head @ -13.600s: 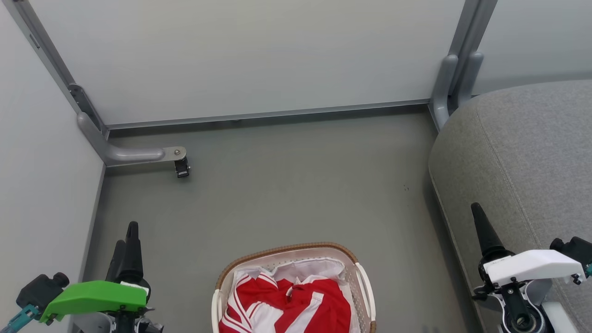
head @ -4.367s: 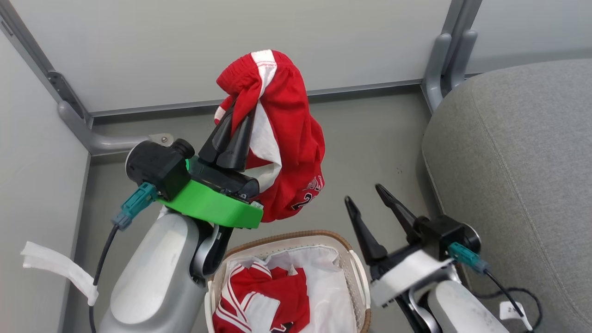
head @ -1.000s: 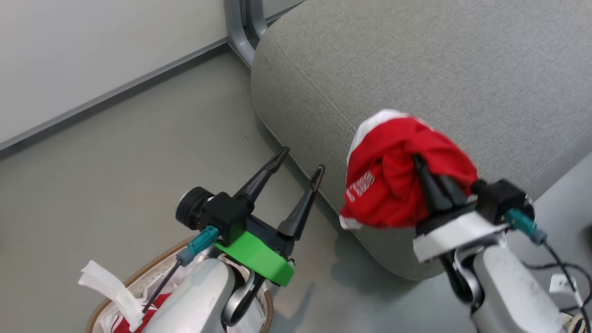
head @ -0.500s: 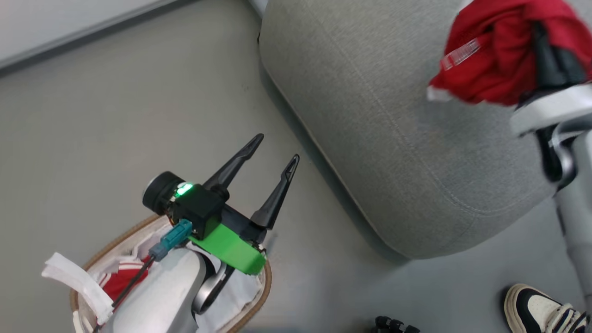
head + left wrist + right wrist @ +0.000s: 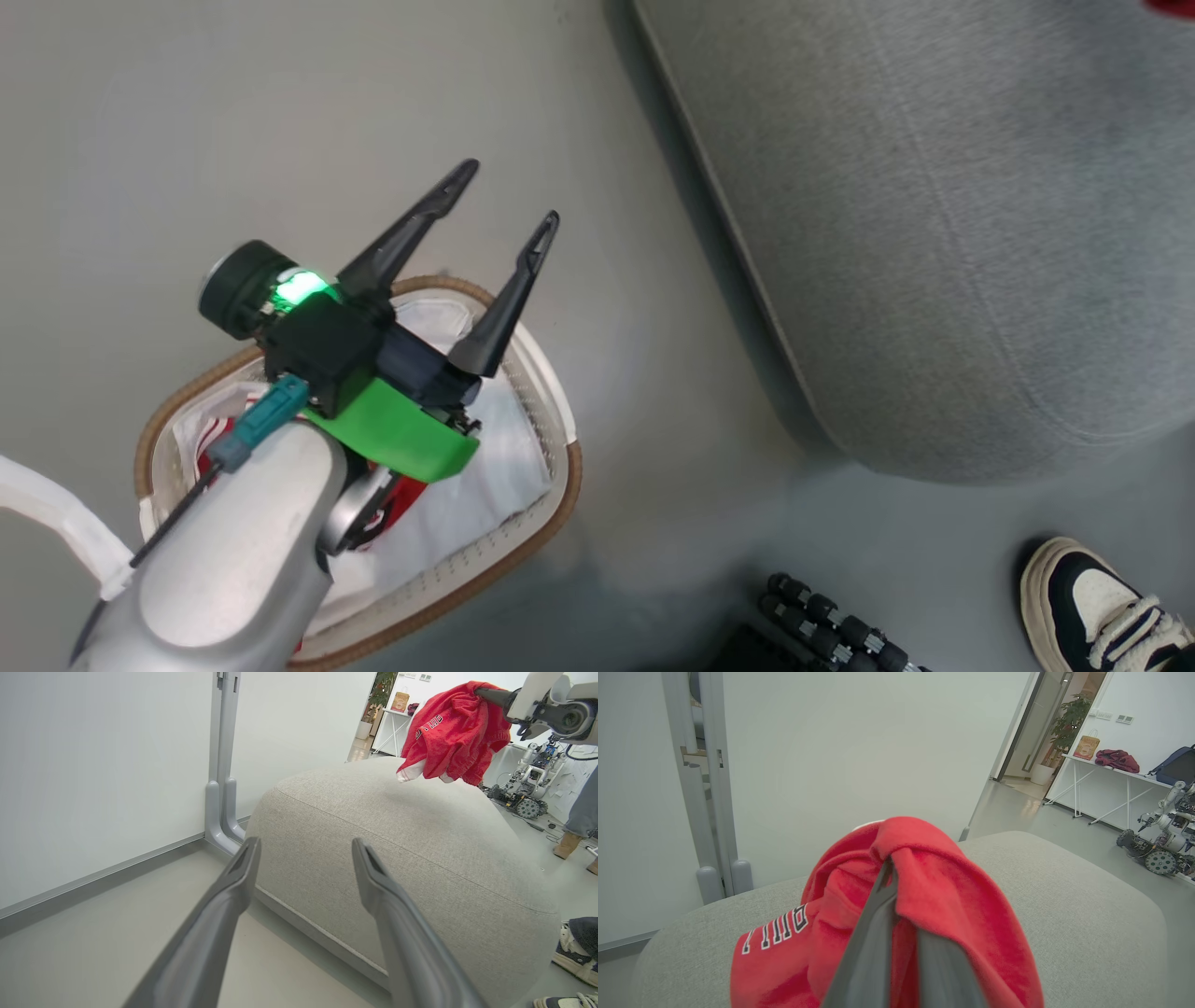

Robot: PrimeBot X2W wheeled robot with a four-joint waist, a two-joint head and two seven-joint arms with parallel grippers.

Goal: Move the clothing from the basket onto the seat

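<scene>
— Head view, leftmost: the left gripper (image 5: 509, 194) hangs over the basket (image 5: 560, 467), fingers (image 5: 411, 227) spread wide, empty. Red clothing (image 5: 401, 495) lies on the white liner (image 5: 490, 462) below it.
— And the right gripper (image 5: 891, 870)?
— Pinched shut on a bunched red garment (image 5: 962, 896), held up over the seat (image 5: 1087, 914).
— What could go wrong?
— Soft, floppy knit. Let go near that rounded grey woven edge, I'd guess it slides to the floor (image 5: 187, 140).
</scene>
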